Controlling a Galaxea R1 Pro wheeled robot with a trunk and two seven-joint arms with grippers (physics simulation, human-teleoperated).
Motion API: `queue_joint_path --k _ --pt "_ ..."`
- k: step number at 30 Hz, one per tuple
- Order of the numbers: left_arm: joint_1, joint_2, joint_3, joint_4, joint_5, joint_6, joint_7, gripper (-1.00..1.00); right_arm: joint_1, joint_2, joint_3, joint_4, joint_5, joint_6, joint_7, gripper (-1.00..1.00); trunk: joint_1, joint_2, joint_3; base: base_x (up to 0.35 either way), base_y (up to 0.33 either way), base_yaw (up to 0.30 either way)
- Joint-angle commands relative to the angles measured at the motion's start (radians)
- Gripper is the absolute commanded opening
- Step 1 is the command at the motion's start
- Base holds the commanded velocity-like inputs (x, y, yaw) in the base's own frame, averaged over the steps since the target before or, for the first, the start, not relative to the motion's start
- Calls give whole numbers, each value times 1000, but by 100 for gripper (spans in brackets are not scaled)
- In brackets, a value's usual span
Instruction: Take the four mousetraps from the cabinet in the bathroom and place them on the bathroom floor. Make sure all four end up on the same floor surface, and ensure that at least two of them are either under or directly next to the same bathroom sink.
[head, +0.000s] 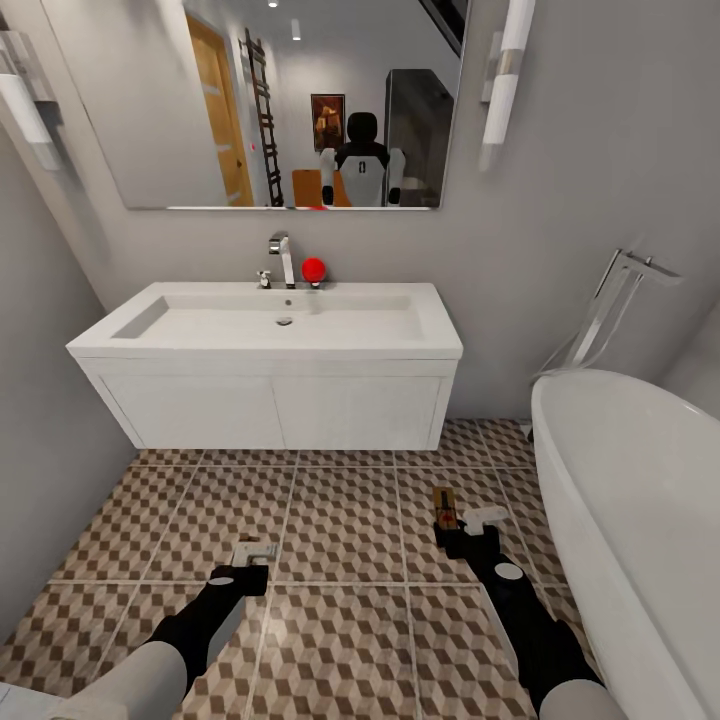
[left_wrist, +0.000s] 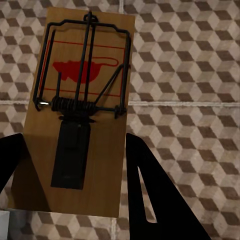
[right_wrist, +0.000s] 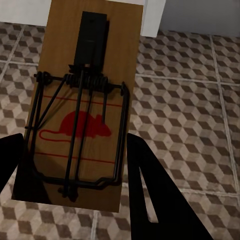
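each gripper is clamped on 1 mousetrap: the left gripper (left_wrist: 75, 190) on the left mousetrap (left_wrist: 77, 110), the right gripper (right_wrist: 75, 190) on the right mousetrap (right_wrist: 82, 107), both above the bathroom floor (head: 340, 520) before the sink (head: 270, 335). so 2 traps are out of the cabinet but not yet laid down; i judge 2 more remain to fetch.

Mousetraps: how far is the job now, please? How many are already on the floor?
Done: I see no trap lying on the bathroom floor. In hand: the left gripper holds one mousetrap, the right gripper another, both in front of the sink. Left: set these two by the sink; the other two are not in view.
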Motion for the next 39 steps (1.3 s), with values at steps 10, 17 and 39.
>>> queue_joint_path --k 10,17,39 --pt "0 -2 -9 -1 7 6 9 -100 -1 2 -3 -2 7 5 7 -100 0 0 -1 0 0 0" --pt "-1 -17 -9 0 7 6 9 -100 -1 2 -4 -2 7 5 6 -100 0 0 -1 0 0 0" --pt "-1 -18 -7 -9 6 5 10 -100 0 0 -5 -1 5 -39 12 -100 0 0 -1 0 0 0"
